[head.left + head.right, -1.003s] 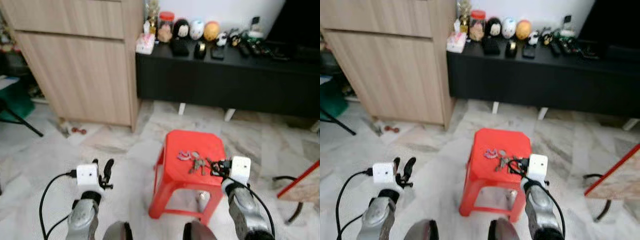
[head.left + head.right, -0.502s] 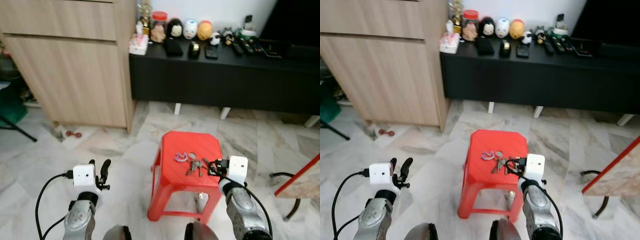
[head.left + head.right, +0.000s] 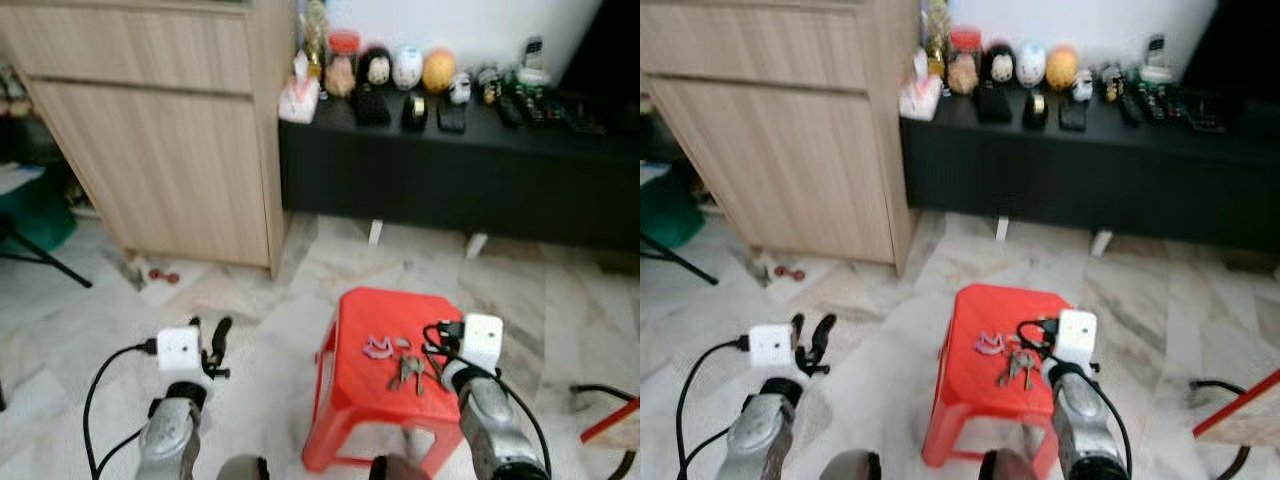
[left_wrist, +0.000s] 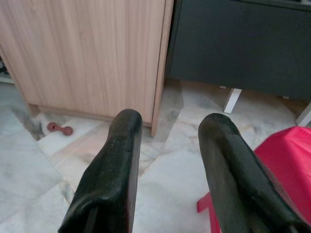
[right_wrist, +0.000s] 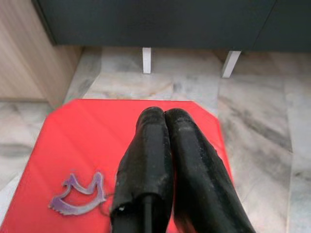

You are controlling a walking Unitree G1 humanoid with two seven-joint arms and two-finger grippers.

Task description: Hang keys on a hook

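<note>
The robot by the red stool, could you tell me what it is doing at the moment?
It stands over a red plastic stool with a bunch of keys and a purple charm lying on top. The right gripper is over the stool beside the keys, fingers pressed together, holding nothing. The left gripper hangs open over the floor. The keys are not yet picked up.

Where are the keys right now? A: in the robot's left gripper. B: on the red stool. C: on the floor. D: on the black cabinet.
B: the keys lie on top of the red stool, beside a purple keychain charm.
</note>
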